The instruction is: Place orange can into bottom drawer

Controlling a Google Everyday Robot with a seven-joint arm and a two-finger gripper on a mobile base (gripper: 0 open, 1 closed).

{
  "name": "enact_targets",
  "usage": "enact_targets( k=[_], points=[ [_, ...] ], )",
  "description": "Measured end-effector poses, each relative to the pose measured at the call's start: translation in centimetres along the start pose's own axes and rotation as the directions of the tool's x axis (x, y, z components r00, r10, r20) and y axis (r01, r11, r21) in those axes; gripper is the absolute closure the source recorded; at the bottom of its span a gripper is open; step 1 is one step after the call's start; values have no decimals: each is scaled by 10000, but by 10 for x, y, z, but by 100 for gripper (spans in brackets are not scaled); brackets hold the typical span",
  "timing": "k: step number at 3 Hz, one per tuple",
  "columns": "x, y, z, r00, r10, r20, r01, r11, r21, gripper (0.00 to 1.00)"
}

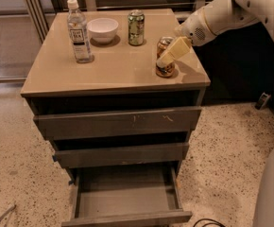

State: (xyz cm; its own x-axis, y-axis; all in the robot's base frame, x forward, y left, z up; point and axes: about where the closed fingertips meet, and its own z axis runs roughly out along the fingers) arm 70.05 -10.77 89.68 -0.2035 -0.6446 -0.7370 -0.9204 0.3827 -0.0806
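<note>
Camera view, orange can (165, 70) upright near counter's (118, 67) right front corner, tool (171, 55) overlapping its front, spread or pinching cannot tell, bottom drawer (127, 196) pulled open below, green can (136, 28), bowl (102, 30), bottle (79, 33) farther back.

Gripper (166, 58) at orange can (165, 72) hides rt side; bottom drawer (127, 219) cropped.
</note>
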Motion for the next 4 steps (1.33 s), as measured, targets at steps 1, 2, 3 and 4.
enact_targets(
  k=[1, 2, 3, 4],
  points=[
    [17, -2, 23, 9985, 86, -545, -93, 9999, -130, 6],
    [17, -2, 23, 9985, 86, -545, -93, 9999, -130, 27],
    [17, -2, 23, 9985, 86, -545, -93, 9999, -130, 50],
    [17, -2, 23, 9985, 84, -544, -91, 9999, -132, 73]
  ],
)
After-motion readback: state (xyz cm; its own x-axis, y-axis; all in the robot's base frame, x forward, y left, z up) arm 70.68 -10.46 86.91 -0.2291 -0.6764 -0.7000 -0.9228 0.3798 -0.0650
